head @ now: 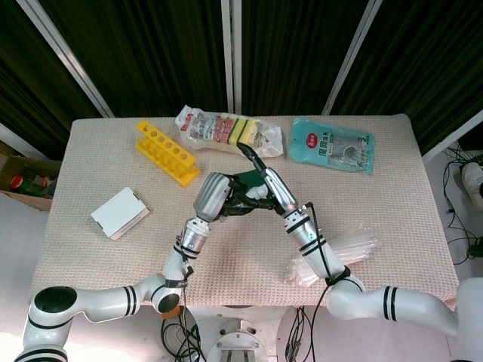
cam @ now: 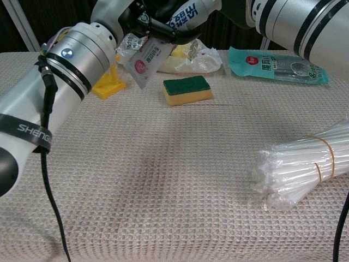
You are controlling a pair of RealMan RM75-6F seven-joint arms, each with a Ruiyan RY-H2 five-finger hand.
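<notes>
The desk [head: 98, 256] carries a beige waffle-weave cover. Dark curtains [head: 158, 53] with white diagonal and vertical frame bars [head: 232, 53] enclose it from 10 to 2 o'clock. The floor [head: 23, 226] is light grey. A cardboard box [head: 19, 181] sits at 9 o'clock; cables [head: 464, 241] lie at 3 o'clock.
</notes>
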